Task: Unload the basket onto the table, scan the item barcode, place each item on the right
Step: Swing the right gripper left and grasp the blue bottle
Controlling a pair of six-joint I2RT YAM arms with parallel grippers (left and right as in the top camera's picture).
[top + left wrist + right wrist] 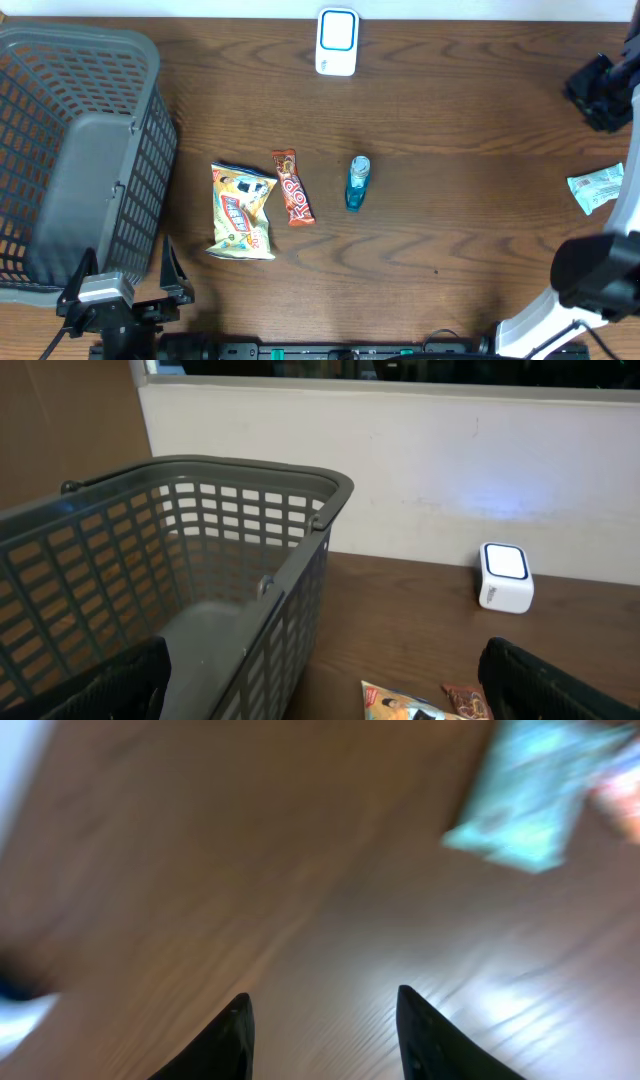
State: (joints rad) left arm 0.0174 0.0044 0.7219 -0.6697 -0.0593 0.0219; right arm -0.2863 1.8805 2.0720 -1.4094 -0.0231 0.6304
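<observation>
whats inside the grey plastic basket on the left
The grey plastic mesh basket shows only its bare solid floor from overhead, no item on it. The left arm covers its near edge, so that strip cannot be checked.

Basket (80, 150) is sitting left, scanner (336, 42) at the far edge. Bag (242, 210), bar (292, 187), bottle (357, 182) are lying left-to-right centrally; packet (596, 187) far right.
</observation>
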